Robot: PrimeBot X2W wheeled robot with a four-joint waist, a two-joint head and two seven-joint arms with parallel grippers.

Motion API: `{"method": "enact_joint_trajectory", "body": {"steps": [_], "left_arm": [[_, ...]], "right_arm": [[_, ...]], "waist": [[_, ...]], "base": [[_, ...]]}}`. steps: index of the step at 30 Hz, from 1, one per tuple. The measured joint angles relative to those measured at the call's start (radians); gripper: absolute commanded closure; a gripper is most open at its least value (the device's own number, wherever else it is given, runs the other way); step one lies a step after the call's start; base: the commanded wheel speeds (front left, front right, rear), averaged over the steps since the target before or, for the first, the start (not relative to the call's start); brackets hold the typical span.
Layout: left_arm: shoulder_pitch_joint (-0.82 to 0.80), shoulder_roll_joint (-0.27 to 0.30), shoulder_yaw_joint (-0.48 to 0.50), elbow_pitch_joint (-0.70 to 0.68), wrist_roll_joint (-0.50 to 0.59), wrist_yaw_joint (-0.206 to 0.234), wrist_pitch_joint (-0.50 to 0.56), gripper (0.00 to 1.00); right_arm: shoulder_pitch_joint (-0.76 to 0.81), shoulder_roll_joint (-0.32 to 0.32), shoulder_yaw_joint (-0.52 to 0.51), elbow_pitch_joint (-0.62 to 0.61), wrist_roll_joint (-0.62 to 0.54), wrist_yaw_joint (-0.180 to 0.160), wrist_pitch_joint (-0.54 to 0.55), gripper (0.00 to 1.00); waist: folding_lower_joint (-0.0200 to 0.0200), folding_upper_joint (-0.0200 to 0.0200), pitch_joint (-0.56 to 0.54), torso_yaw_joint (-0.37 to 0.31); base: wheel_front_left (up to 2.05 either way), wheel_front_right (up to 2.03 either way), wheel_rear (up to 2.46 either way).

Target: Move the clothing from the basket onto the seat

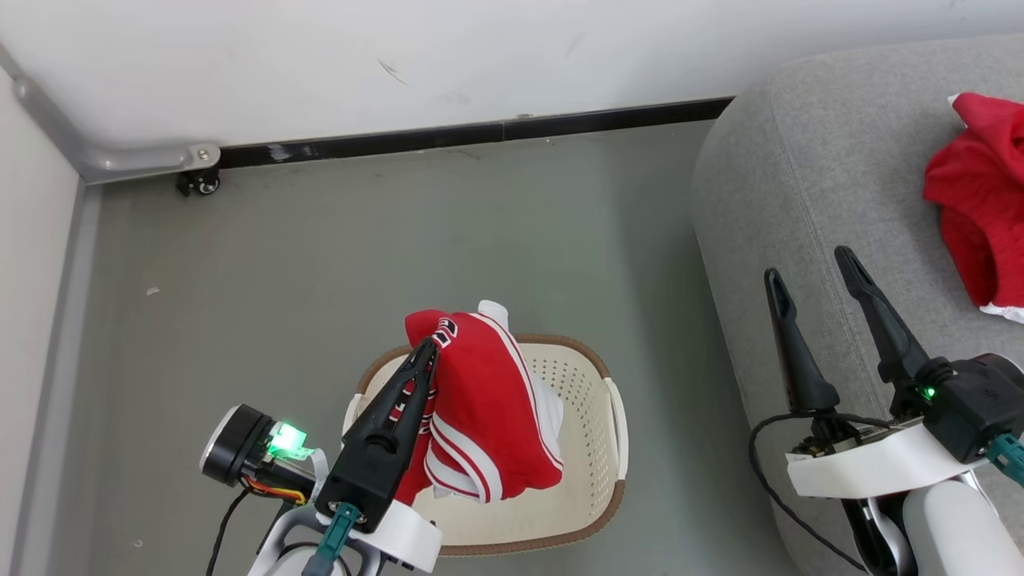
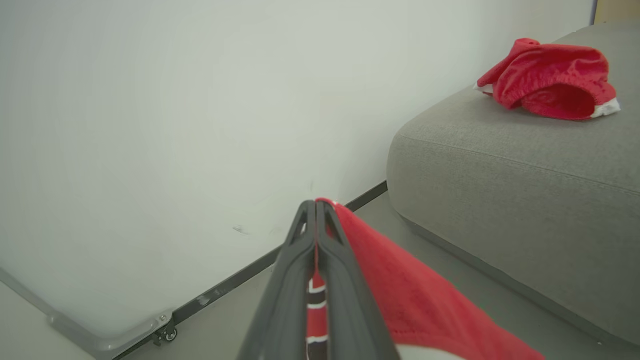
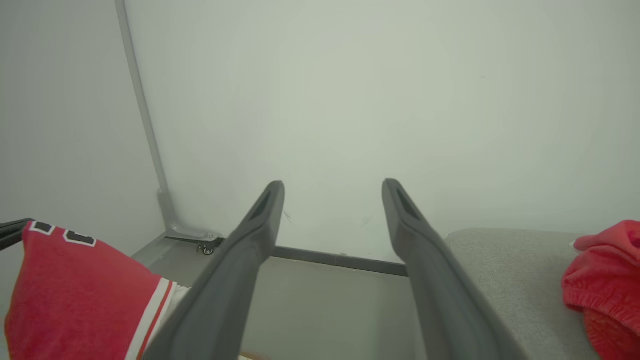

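My left gripper point(image 1: 433, 349) is shut on the red jersey point(image 1: 488, 408), which hangs from its fingertips above the cream basket point(image 1: 596, 448). The left wrist view shows the closed fingers point(image 2: 300, 280) pinching the jersey's point(image 2: 420, 300) lettered part. The red shorts point(image 1: 980, 204) lie crumpled on the grey seat point(image 1: 816, 184) at the right, and the shorts point(image 2: 550, 80) rest on the seat's point(image 2: 525, 200) top in the left wrist view. My right gripper point(image 1: 816, 276) is open and empty over the seat's left edge; between its spread fingers point(image 3: 240, 270) is bare wall.
A white wall with a black baseboard point(image 1: 480, 132) runs along the back. A grey panel on a small caster point(image 1: 200, 180) stands at the left corner. Grey floor point(image 1: 360, 256) lies between the basket and the wall.
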Motion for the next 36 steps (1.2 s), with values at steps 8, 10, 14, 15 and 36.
{"method": "enact_joint_trajectory", "body": {"steps": [8,10,14,15,36], "left_arm": [[-0.020,-0.019,0.002,0.041,0.000,0.000,0.000,0.00],[-0.027,-0.023,0.006,0.046,0.000,0.001,0.000,0.00],[-0.028,-0.031,0.021,0.047,-0.006,0.008,0.000,0.00],[-0.028,-0.030,0.026,0.047,-0.008,0.012,0.000,0.00],[0.015,-0.011,0.197,0.017,-0.098,0.090,0.000,0.00]], "right_arm": [[0.003,0.000,-0.002,-0.025,-0.001,0.000,0.006,0.00],[0.003,0.000,-0.001,-0.027,-0.001,0.000,0.006,0.00],[0.003,0.000,-0.007,-0.030,-0.001,0.000,0.006,0.00],[0.003,0.000,-0.007,-0.031,-0.001,0.000,0.006,0.00],[0.014,0.000,-0.037,-0.046,-0.003,0.000,0.009,0.00]], "waist": [[0.0000,0.0000,0.022,-0.019],[0.0000,0.0000,0.026,-0.022],[-0.0001,0.0000,0.027,-0.022],[0.0000,0.0000,0.027,-0.021],[0.0000,0.0000,-0.031,0.022]], "base": [[0.00,0.00,0.00],[0.00,0.00,0.00],[0.00,0.00,0.00],[0.00,0.00,0.00],[0.00,0.00,0.00]]}}
